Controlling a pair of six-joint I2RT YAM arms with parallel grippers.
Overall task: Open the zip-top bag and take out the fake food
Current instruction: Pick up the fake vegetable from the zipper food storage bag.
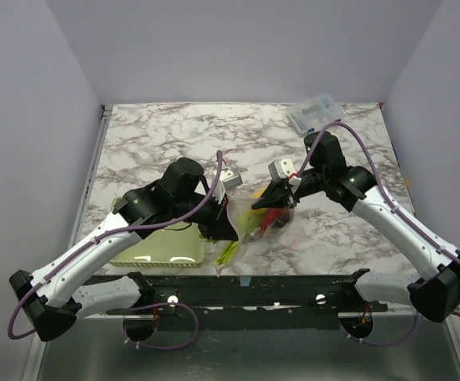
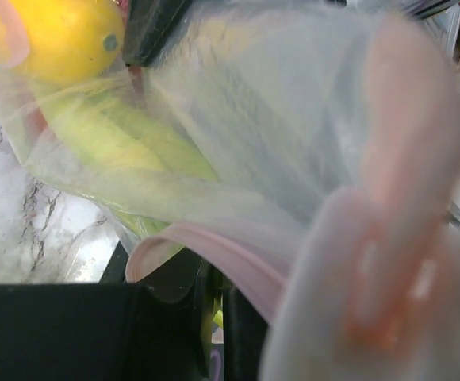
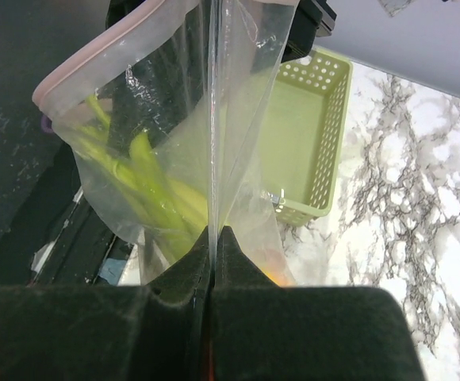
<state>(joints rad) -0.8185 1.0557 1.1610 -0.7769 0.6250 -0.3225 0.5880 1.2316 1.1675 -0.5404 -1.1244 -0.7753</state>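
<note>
Overhead: zip-top bag is hanging between both claws, fake food sagging inside. Left wrist: my left gripper is pinching the film by the pink zip strip. Right wrist: my right gripper is clamping the opposite wall, bag rising straight ahead. Judging pull axis left-right, claws moving apart.

Marble bench, just two things on it
White bench with grey veins, a pale green basket sitting at the near left edge, and a small clear box way off in the far right corner.
</note>
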